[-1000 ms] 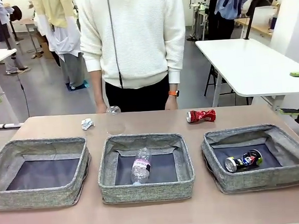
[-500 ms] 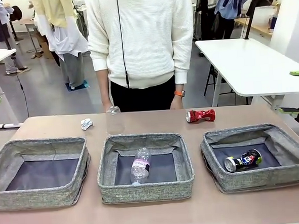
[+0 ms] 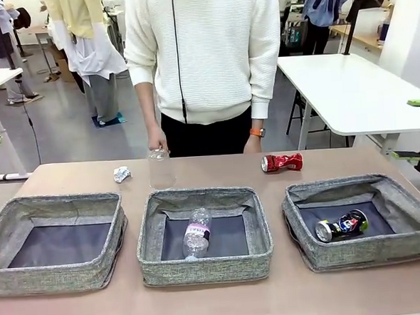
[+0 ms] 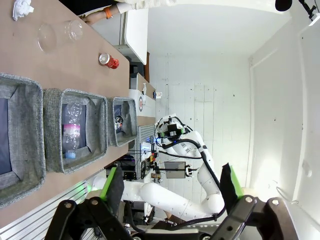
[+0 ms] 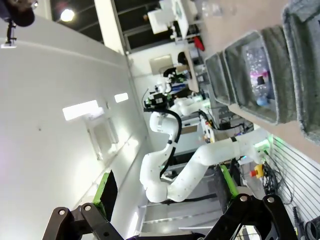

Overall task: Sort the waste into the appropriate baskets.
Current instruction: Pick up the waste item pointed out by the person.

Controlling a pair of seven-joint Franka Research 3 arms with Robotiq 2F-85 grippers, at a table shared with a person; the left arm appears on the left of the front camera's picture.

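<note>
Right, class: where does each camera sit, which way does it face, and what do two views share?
Front view: fixed on the robot's side, facing across the baskets to the person, whose hand is by the clear plastic cup.
Left wrist view: on that wrist, rolled sideways, looking past the left fingers, open, along the table.
Right wrist view: on that wrist, looking past the right fingers, open, baskets at top right.
Shared: the bottle in the middle basket.

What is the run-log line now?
bottle: middle bin; dark can: right bin; red can, paper, cup: table; left end effector: open; right end effector: open
</note>
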